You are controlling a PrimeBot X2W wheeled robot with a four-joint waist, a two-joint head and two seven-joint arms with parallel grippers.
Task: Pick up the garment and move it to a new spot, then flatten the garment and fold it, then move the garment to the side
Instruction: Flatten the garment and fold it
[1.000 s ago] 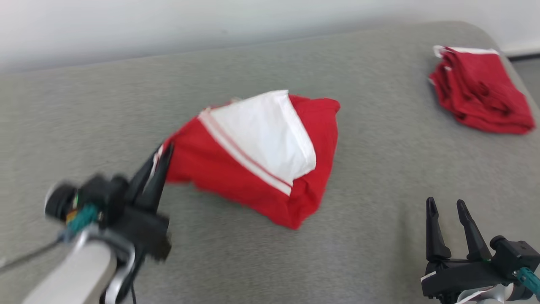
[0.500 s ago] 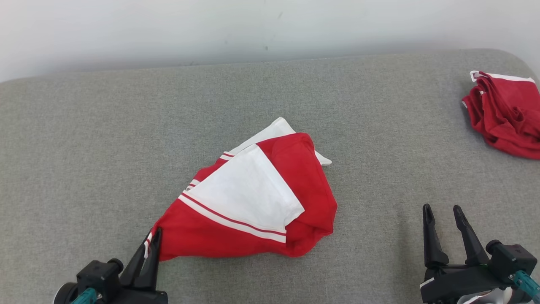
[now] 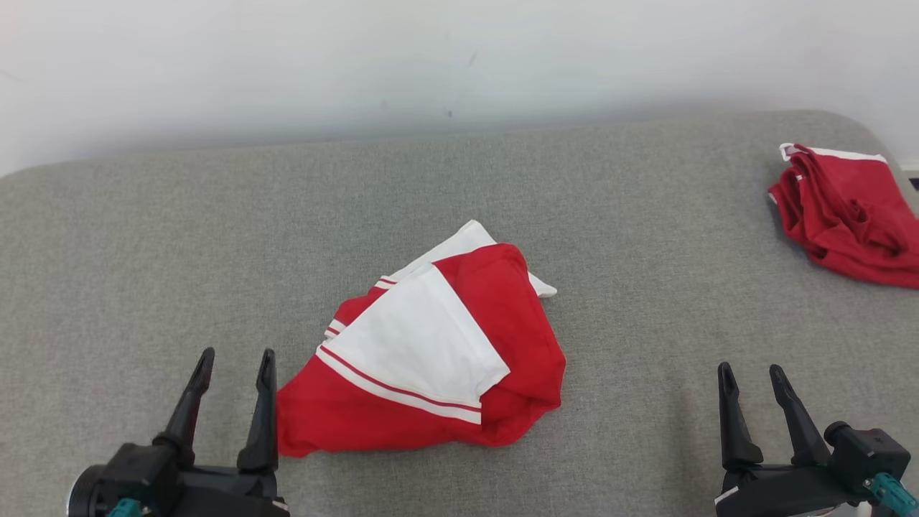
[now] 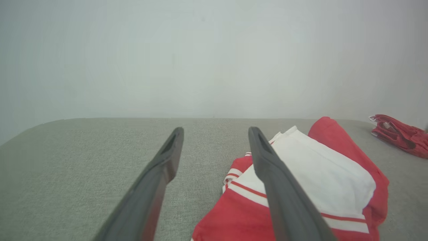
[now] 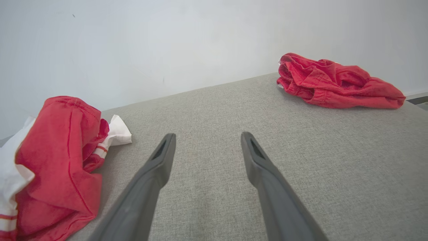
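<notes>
Head view with both wrist views. The garment (image 3: 431,352), red with a white panel and red-and-white striped trim, is shown lying in a loose, partly folded heap on the grey fabric-covered table (image 3: 143,251), about midway between its left and right edges and nearer the near edge than the far one. The left hand (image 3: 237,353) is seen at the near edge with its fingers spread apart and nothing between them. Its inner finger stands just beside the garment's near left corner, and contact cannot be told. The right hand (image 3: 750,368) is held at the near edge toward the right, fingers likewise apart and empty, well clear of the garment. A second red garment (image 3: 847,215), crumpled and edged in white, is seen at the far right corner. A pale wall (image 3: 359,57) is shown behind the far edge.
</notes>
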